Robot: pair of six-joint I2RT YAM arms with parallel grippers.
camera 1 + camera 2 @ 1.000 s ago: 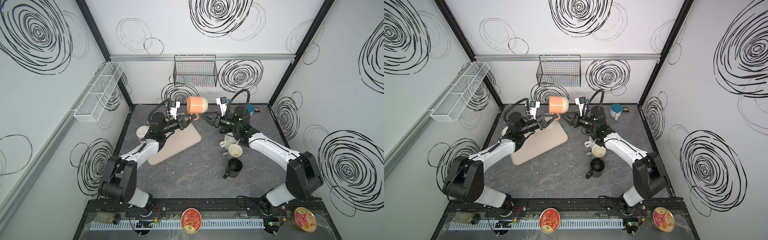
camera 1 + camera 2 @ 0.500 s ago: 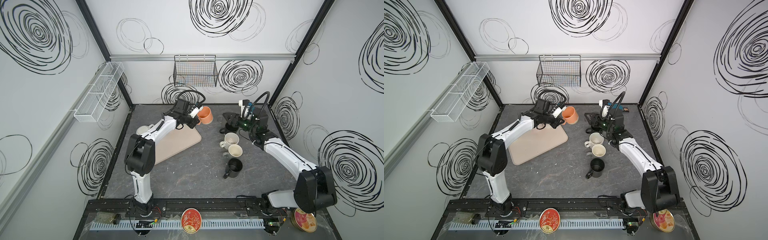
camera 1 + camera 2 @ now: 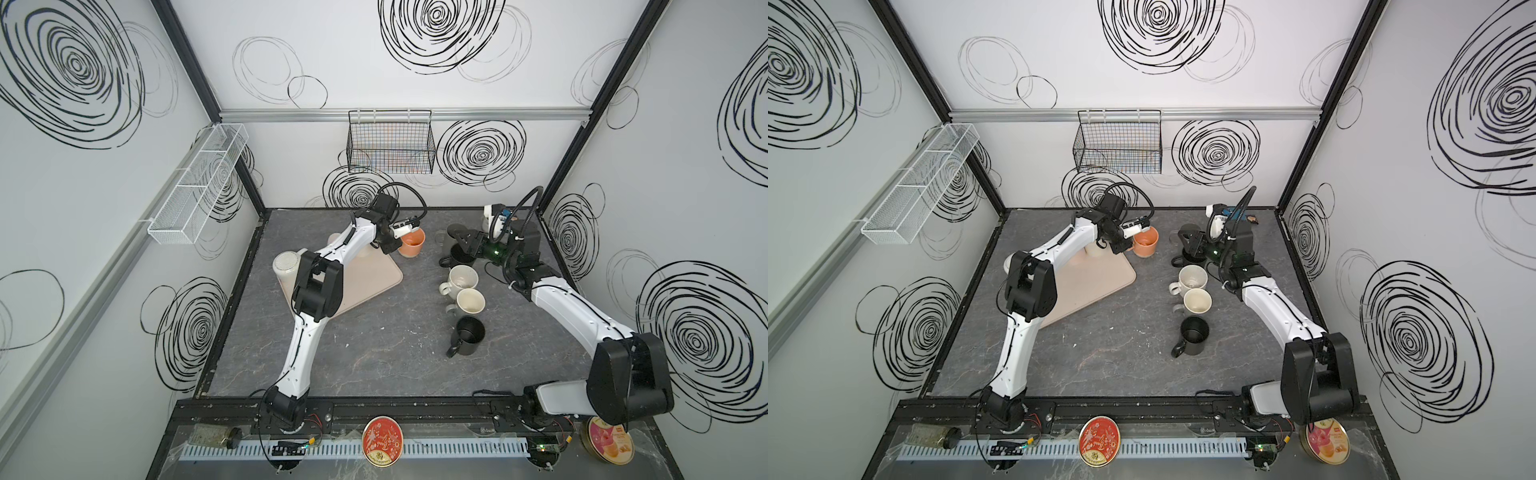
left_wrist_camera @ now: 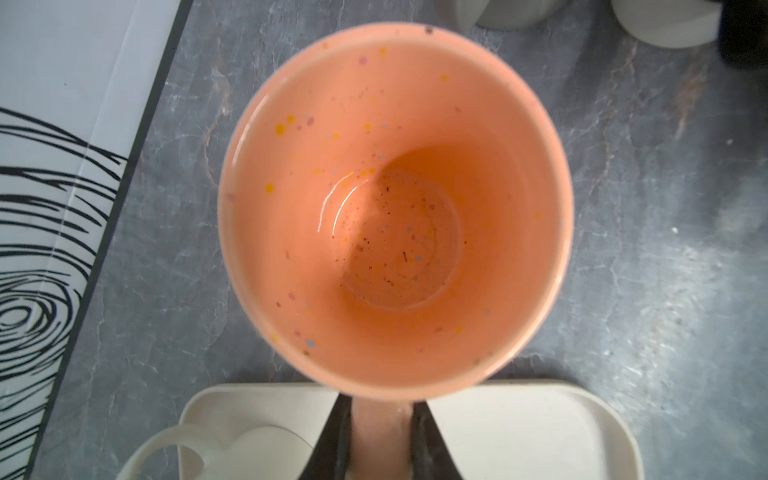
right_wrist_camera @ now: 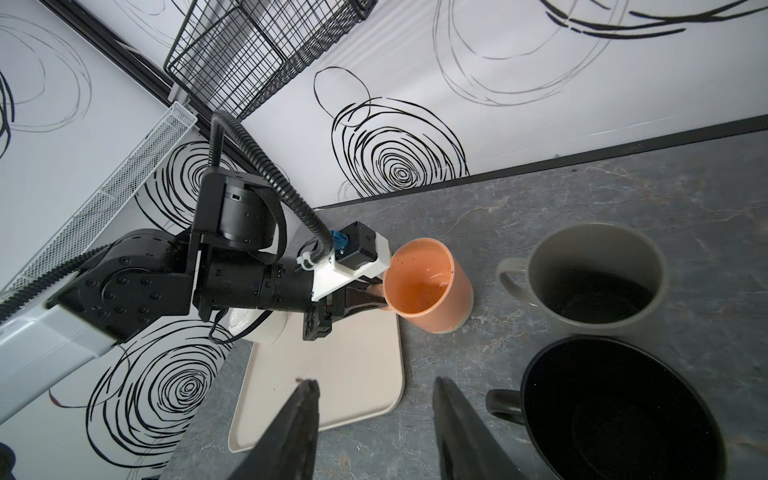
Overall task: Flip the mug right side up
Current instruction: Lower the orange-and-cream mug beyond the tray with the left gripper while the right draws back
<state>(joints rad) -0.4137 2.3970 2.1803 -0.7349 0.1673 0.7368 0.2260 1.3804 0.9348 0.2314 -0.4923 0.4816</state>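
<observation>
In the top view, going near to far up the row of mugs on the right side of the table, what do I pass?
near black mug → cream mug → white mug → far black mug

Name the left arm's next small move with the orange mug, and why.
Probably open the left gripper and let go: the speckled orange ceramic mug looks to stand mouth up on the grey marbled table, just off the beige tray, fingers clamped on its handle.
</observation>
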